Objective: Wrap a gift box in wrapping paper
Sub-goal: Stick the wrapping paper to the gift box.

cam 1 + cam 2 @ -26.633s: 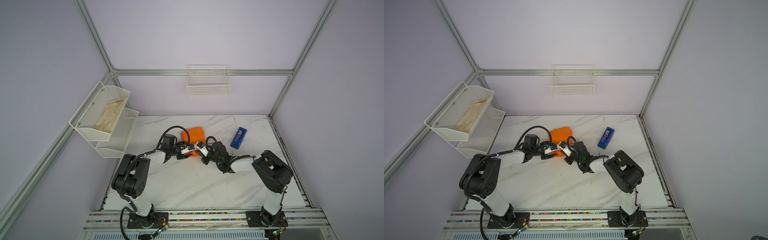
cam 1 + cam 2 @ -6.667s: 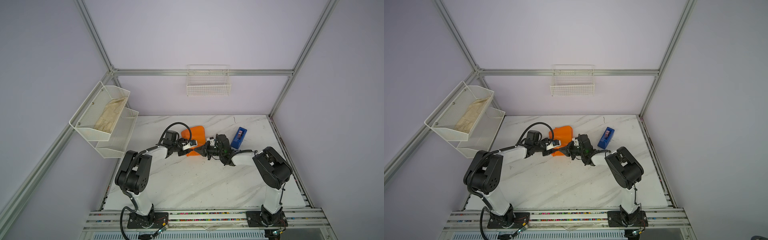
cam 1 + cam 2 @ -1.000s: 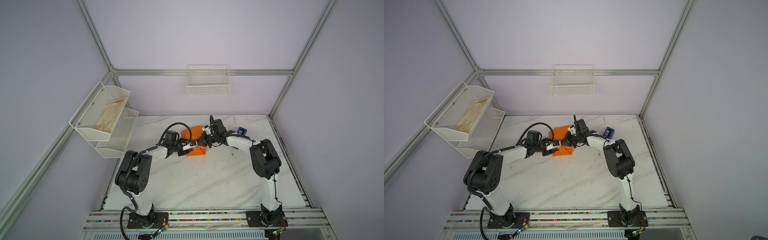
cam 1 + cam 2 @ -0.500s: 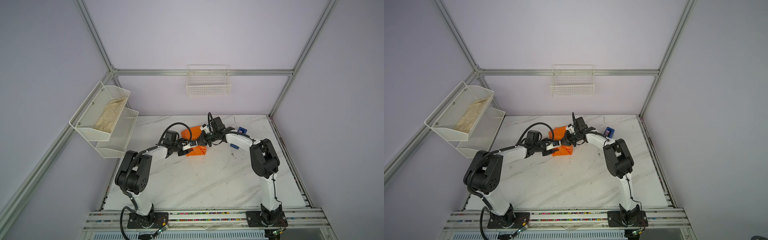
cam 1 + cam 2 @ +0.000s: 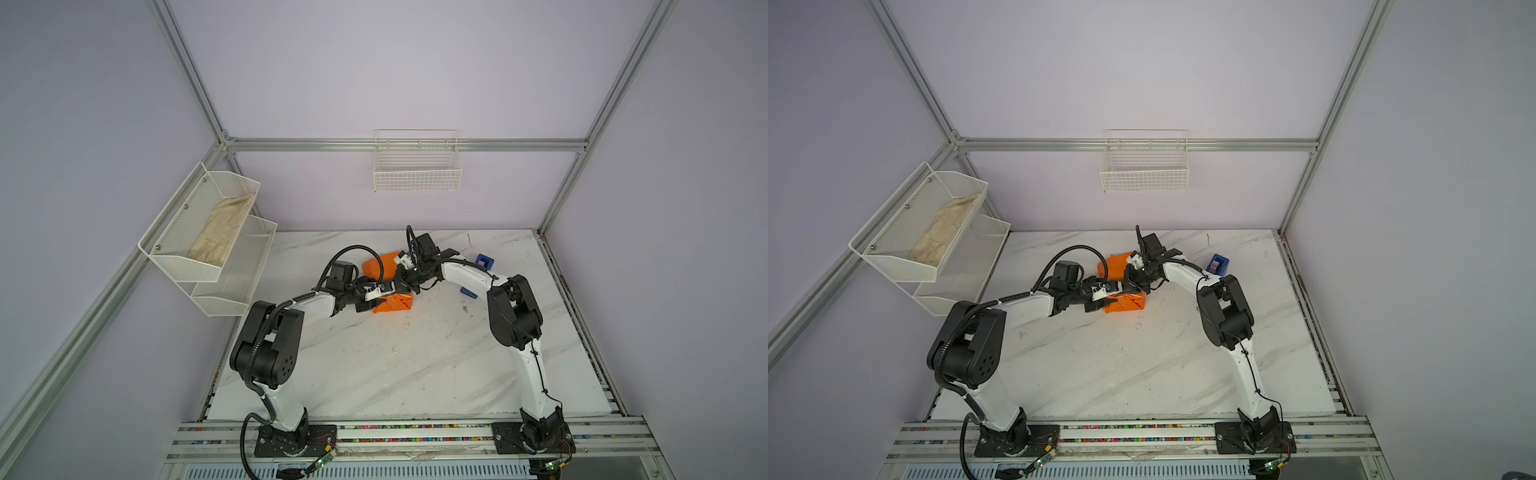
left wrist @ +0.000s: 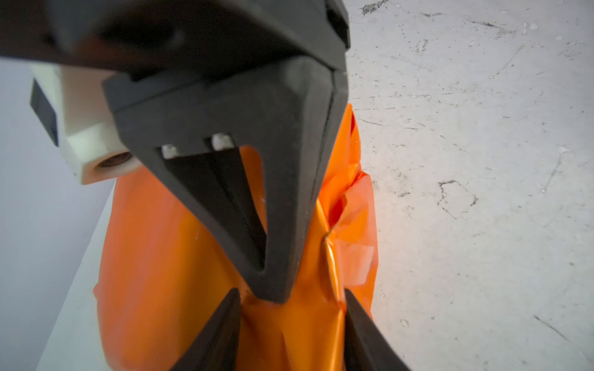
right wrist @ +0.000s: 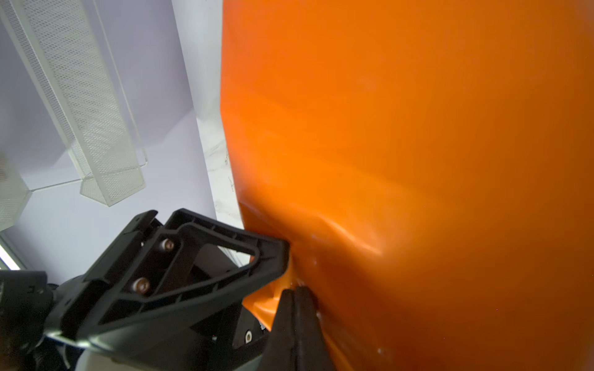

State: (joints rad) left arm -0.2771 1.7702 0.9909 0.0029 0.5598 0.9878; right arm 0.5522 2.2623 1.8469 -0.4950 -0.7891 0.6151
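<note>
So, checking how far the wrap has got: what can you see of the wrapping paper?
The wrapping paper is glossy orange, creased and crumpled into a boxy bundle on the marble table. A smoother, looser part extends toward the back wall. The left gripper has its fingers part open astride the paper. The shut right gripper presses its tips against the paper between them.

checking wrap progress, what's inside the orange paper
Only the orange paper shows, folded into a boxy lump on the table. Whatever is inside is fully covered; no surface of a box shows in any view.
</note>
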